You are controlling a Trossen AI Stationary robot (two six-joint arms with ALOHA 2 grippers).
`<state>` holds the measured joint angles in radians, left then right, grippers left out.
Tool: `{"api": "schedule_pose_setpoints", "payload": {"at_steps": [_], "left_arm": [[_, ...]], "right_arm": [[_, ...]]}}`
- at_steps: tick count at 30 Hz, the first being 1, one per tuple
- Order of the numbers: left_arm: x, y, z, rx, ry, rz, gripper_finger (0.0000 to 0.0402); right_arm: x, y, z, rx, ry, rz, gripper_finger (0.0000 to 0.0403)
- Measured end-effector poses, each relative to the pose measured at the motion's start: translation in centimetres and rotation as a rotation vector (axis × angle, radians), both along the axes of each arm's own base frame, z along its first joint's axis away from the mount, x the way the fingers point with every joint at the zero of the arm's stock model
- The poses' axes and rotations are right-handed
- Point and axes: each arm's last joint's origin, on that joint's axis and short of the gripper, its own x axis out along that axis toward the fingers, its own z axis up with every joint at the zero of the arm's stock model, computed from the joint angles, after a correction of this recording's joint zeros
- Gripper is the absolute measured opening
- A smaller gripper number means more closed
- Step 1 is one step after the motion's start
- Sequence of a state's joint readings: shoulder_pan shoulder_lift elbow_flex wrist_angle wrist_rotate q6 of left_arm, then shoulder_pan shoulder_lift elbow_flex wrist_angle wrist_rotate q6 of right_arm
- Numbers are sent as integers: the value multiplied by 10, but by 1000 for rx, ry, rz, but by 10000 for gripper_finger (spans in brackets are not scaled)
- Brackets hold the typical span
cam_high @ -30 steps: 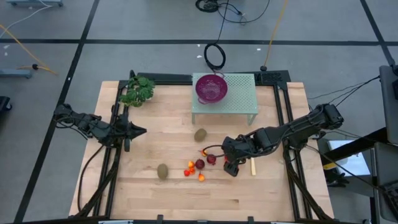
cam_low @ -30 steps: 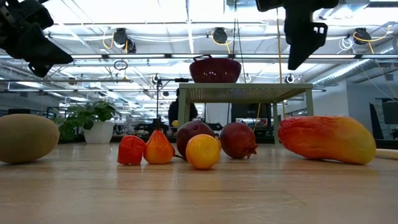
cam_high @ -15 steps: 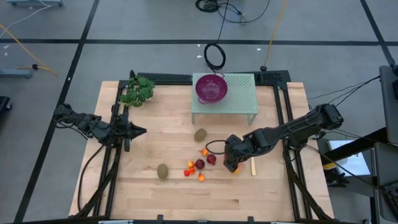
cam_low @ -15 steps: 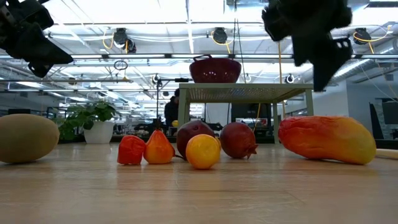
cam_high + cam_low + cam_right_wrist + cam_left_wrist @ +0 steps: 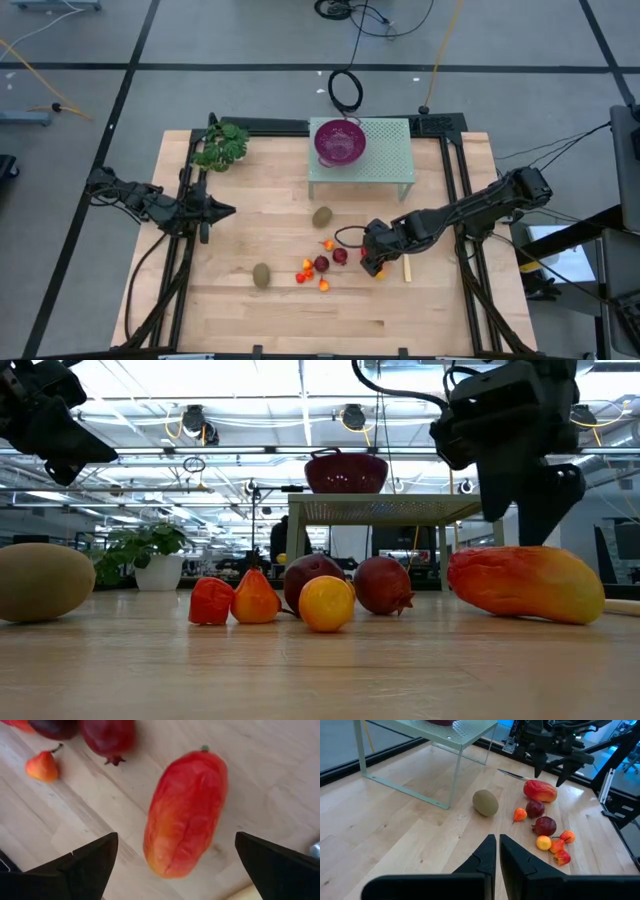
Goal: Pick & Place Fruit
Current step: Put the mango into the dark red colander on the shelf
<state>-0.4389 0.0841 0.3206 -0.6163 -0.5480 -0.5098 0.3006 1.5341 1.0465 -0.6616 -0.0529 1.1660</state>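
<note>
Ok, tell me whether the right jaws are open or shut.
Open. The right gripper has its jaws spread wide either side of the mango, not touching it.

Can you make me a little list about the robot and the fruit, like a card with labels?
Right gripper: right gripper open, straddling above the long orange-red fruit lying on the wooden table
Left gripper: left gripper shut, waiting over the table's left side
Near that fruit: two dark red round fruits, small orange-red pieces
Kiwis: two olive-brown oval kiwis, lying apart
Bowl: purple bowl on the pale green mesh stand
</note>
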Motion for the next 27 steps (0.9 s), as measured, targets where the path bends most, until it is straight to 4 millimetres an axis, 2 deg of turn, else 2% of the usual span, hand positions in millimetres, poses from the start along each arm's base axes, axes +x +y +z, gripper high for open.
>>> {"api": "schedule_pose_setpoints", "payload": {"at_steps": [10, 19, 27], "left_arm": [[1, -1, 3, 8, -32, -8, 21], [1, -1, 4, 8, -35, -6, 21], [1, -1, 4, 7, -36, -6, 21]], "right_arm": [[-5, -6, -20, 3, -7, -13, 394], [-7, -6, -28, 6, -30, -15, 394], [-12, -11, -50, 47, -98, -73, 394]]}}
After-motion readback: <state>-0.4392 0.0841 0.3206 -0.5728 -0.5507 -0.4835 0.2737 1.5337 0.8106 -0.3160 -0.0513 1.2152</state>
